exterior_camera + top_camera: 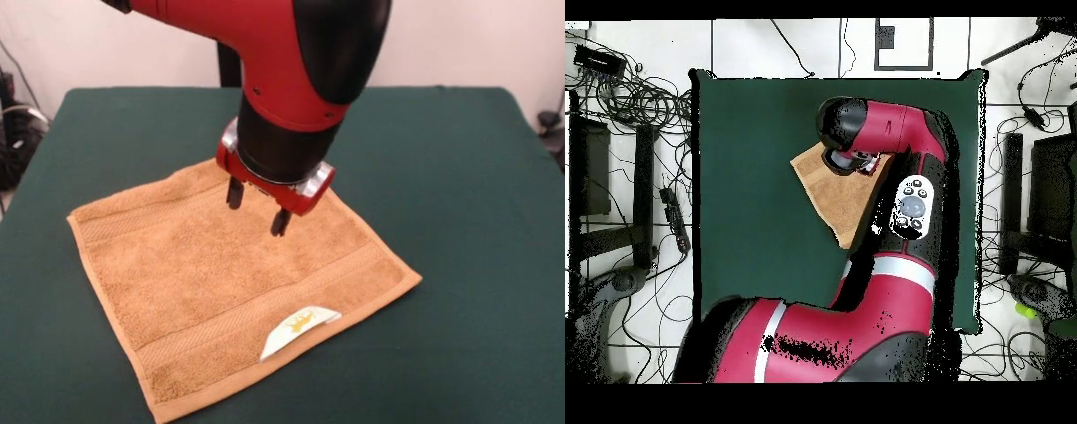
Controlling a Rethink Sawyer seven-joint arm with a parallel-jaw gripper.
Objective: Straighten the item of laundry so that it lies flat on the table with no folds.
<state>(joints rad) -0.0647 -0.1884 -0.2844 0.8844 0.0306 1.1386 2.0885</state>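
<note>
The orange-tan towel (pixel 238 283) lies spread flat on the dark green table (pixel 459 177), near the front left, with border bands and a paler hem. Its white label with a yellow mark (pixel 298 329) sits at the near edge. My gripper (pixel 258 208) hangs just above the towel's far middle part, its two black fingers (pixel 235 194) apart and holding nothing. In the overhead view the arm covers most of the towel (pixel 837 195); the gripper's fingers are hidden under the arm's wrist.
The red and black arm (pixel 282 62) comes down from the top over the table's middle. Cables and equipment (pixel 635 120) lie on the floor around the table. Bare green cloth lies to the right of the towel (pixel 477 291).
</note>
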